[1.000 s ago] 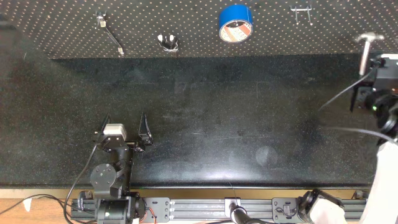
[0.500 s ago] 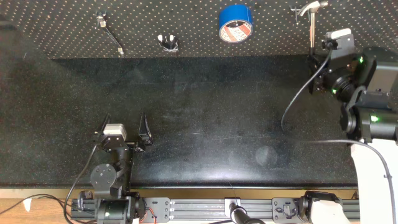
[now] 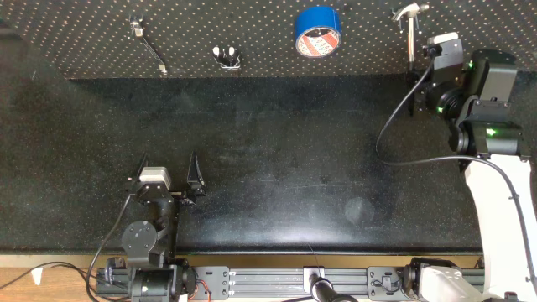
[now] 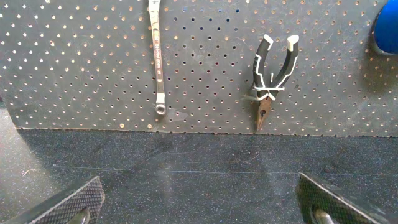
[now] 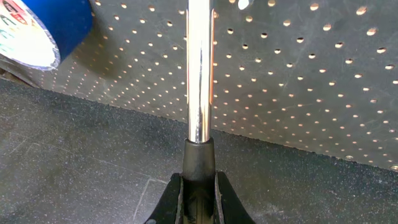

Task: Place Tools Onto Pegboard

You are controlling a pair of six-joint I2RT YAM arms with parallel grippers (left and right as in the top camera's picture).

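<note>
A hammer (image 3: 410,28) with a chrome shaft (image 5: 199,74) and black grip stands upright against the pegboard (image 3: 252,25) at the back right, its head (image 3: 409,11) at a hook. My right gripper (image 3: 419,71) is shut on its grip (image 5: 198,168). A wrench (image 3: 149,46), black-handled pliers (image 3: 226,57) and a blue tape roll (image 3: 318,32) hang on the board. The wrench (image 4: 157,56) and pliers (image 4: 272,74) face my left gripper (image 3: 168,172), which stands open low over the table at the front left, holding nothing.
The black tabletop (image 3: 277,151) stretches between the arms and the board. A cable (image 3: 394,126) loops from the right arm over the table's right side. The blue tape roll (image 5: 37,31) hangs well to the left of the hammer's shaft.
The right arm has carried the hammer from the far right edge leftward to the pegboard, then nudged it further left and up to the hook. The left arm has not moved.
</note>
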